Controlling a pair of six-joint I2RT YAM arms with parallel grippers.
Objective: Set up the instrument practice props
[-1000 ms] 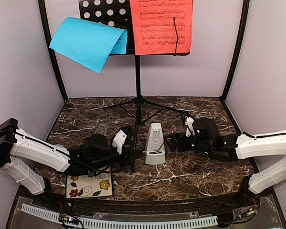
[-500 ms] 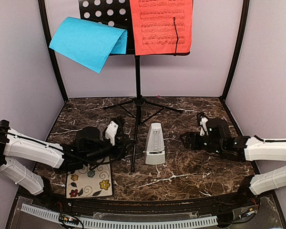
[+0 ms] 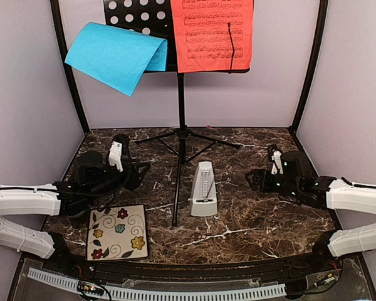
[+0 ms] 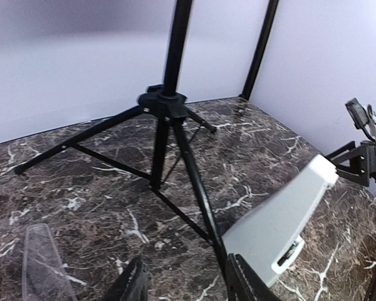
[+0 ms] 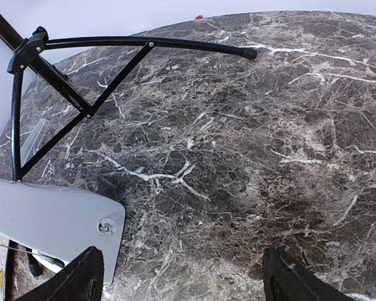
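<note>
Dark marbled tabletop (image 3: 257, 219) lies barer around the props now. My left tool (image 3: 141, 172) has drawn back leftward, clear of the floral tile (image 3: 117, 231), partly open and empty. The blue sheet (image 3: 113, 55) droops off the music stand (image 3: 180, 106). The metronome (image 3: 203, 188) stands upright just beside a tripod leg, and the red sheet (image 3: 210, 34) hangs flat. My right tool (image 3: 255, 179) has retreated rightward, wide open and empty. I judge the setup finished.

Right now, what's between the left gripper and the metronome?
One leg of the music stand crosses between the left gripper and the metronome; otherwise bare marble table. The top view shows it.
</note>
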